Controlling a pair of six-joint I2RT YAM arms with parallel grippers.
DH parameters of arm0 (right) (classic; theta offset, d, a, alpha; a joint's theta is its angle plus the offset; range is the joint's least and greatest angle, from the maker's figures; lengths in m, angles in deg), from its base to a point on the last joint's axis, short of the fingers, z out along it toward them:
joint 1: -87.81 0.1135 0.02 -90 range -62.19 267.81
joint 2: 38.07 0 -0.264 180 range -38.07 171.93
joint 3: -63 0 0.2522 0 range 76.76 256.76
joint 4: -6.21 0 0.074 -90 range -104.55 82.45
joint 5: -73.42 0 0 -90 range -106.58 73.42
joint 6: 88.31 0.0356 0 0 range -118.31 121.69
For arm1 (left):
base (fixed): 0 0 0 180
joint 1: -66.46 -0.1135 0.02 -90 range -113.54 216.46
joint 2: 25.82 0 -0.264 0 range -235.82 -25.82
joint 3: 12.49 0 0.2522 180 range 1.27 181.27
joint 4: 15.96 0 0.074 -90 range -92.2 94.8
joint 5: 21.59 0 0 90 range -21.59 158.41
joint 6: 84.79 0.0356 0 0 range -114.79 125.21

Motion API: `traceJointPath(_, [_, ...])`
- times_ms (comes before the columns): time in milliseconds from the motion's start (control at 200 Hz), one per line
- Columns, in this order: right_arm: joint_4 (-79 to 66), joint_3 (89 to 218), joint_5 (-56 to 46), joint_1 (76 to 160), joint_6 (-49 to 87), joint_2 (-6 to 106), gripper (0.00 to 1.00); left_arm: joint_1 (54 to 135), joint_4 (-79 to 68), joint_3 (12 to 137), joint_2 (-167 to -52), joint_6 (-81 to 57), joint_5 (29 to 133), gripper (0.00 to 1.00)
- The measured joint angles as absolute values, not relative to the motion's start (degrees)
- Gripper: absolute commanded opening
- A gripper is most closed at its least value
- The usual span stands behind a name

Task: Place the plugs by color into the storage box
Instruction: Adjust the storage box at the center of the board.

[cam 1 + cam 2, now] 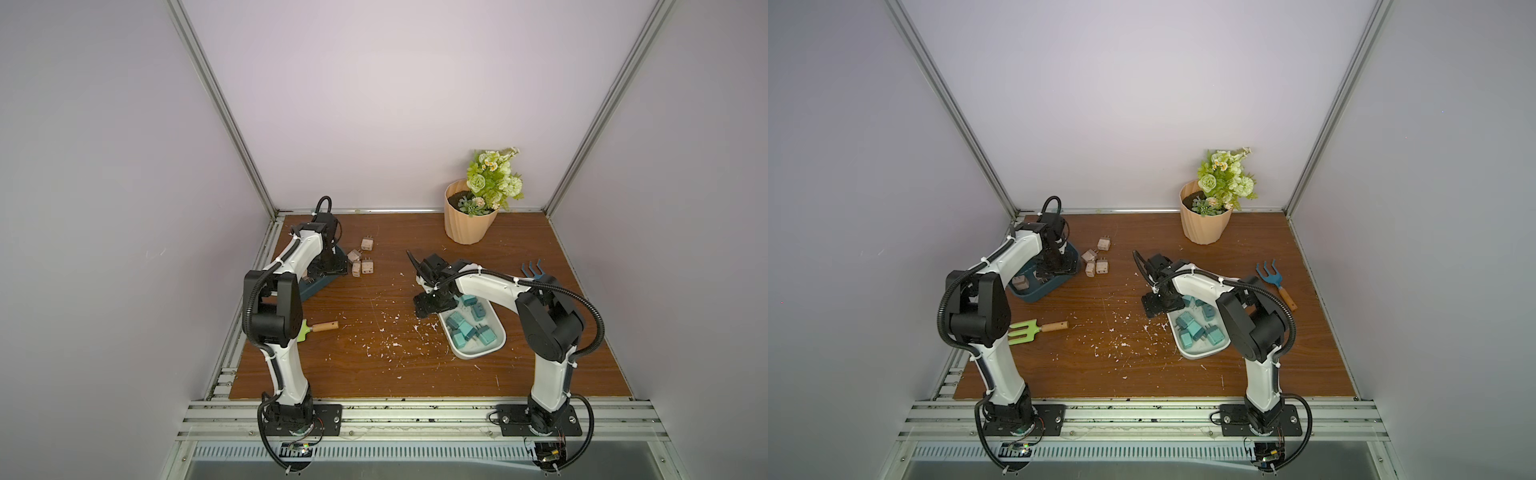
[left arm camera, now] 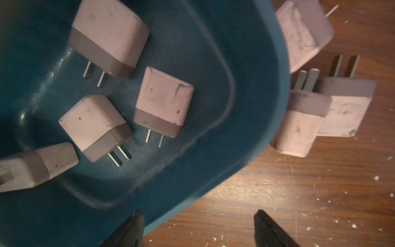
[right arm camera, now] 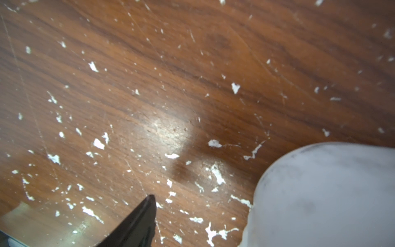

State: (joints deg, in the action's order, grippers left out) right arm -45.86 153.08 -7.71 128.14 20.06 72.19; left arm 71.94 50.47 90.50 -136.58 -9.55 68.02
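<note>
Several pinkish-tan plugs lie inside the dark teal storage box, which stands at the back left in both top views. Several more tan plugs lie on the table just beside it. My left gripper hangs open and empty above the box's rim, one finger over the box and one over the table. Several teal plugs fill the white tray. My right gripper hovers open at the tray's far left end. Only one of its fingers shows in the right wrist view.
A peach flower pot stands at the back. A green hand fork with a wooden handle lies by the left arm. A blue one lies at the right. White flecks litter the middle of the wooden table.
</note>
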Motion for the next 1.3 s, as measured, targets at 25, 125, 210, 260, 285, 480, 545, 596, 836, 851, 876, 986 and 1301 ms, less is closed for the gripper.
traceJointPath(25, [-45.9,153.1,-7.7,128.1,20.0,72.2,0.80,71.8,50.1,90.5,-137.1,-9.6,67.8,0.81])
traceJointPath(125, [-45.9,153.1,-7.7,128.1,19.9,72.2,0.80,71.1,49.3,91.2,-140.2,-10.3,67.1,0.80])
traceJointPath(210, [-45.9,153.0,-7.7,128.1,19.7,72.2,0.80,69.6,48.9,93.4,-143.7,-11.6,67.5,0.80])
traceJointPath(260, [-45.9,153.0,-7.7,128.1,19.6,72.2,0.80,68.2,48.8,94.7,-145.2,-12.6,68.1,0.79])
traceJointPath(285, [-45.9,153.0,-7.7,128.1,19.6,72.2,0.80,67.4,48.8,95.4,-145.8,-13.1,68.4,0.80])
traceJointPath(480, [-45.8,152.9,-7.8,128.2,19.5,72.2,0.80,61.9,48.4,101.0,-147.1,-16.0,70.2,0.80])
traceJointPath(545, [-45.8,152.9,-7.9,128.2,19.4,72.2,0.80,61.6,47.8,102.0,-147.1,-16.7,71.1,0.80])
traceJointPath(596, [-45.8,152.9,-7.9,128.2,19.4,72.2,0.80,62.0,47.7,102.2,-147.1,-17.0,71.8,0.80])
traceJointPath(836, [-46.3,153.4,-7.8,128.2,19.2,72.5,0.80,68.2,47.8,102.5,-146.8,-17.1,72.4,0.80])
traceJointPath(851, [-46.4,153.5,-7.8,128.2,19.1,72.6,0.80,68.8,47.8,102.6,-146.8,-17.1,72.4,0.80])
traceJointPath(876, [-46.6,153.7,-7.8,128.2,19.1,72.7,0.80,69.6,47.8,102.7,-146.7,-17.2,72.5,0.80])
traceJointPath(986, [-47.0,154.3,-7.9,128.2,19.0,73.0,0.80,72.8,47.8,103.6,-146.6,-17.8,73.3,0.80])
traceJointPath(1301, [-47.3,154.4,-7.9,128.2,18.5,73.1,0.80,76.2,47.9,108.9,-147.8,-21.0,75.2,0.78])
